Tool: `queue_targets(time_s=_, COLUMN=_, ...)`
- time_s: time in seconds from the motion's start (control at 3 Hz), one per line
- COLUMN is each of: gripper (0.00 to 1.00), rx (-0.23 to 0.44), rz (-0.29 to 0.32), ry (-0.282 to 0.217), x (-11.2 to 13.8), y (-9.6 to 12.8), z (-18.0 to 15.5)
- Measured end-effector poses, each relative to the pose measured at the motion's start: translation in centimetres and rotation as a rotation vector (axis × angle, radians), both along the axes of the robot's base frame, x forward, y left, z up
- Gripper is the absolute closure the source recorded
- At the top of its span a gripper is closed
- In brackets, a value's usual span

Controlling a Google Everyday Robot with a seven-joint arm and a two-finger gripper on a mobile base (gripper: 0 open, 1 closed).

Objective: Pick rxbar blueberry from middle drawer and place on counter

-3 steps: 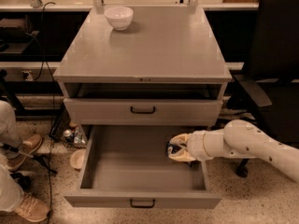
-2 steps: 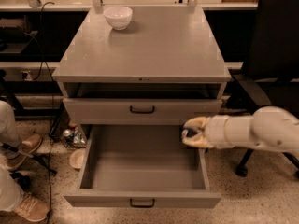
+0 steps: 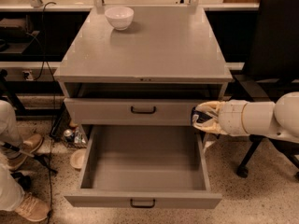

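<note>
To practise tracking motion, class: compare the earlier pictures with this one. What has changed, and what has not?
The gripper, its fingers shut on the rxbar blueberry, has lifted the bar up out of the open drawer to the level of the drawer front above. The white bowl, counter and open drawer stayed put.

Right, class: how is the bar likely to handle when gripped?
The bar, held in the gripper beside the upper drawer front, looks small and flat, so probably light. Its dark wrapper may be slippery. Being flat, it should not roll on the counter.
</note>
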State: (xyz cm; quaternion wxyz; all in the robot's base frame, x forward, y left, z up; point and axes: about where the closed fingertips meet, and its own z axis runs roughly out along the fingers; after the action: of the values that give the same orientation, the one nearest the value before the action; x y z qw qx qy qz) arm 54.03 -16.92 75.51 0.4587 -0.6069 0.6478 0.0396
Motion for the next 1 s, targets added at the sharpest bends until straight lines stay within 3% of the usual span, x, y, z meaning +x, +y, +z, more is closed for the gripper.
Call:
queue_targets(time_s=0.33, gripper=1.00, rx=0.060, rz=0.027, ry=-0.038, x=1.6, y=0.1, z=2.1)
queue_targets(time_s=0.67, gripper=1.00, rx=0.112, rz=0.103, ry=-0.130, x=4.5, y=1.7, z=6.7)
queue_targets(time_s=1.0, gripper=1.00, rx=0.098, rz=0.202, ry=-0.289, x=8.1, y=5.7, z=11.8)
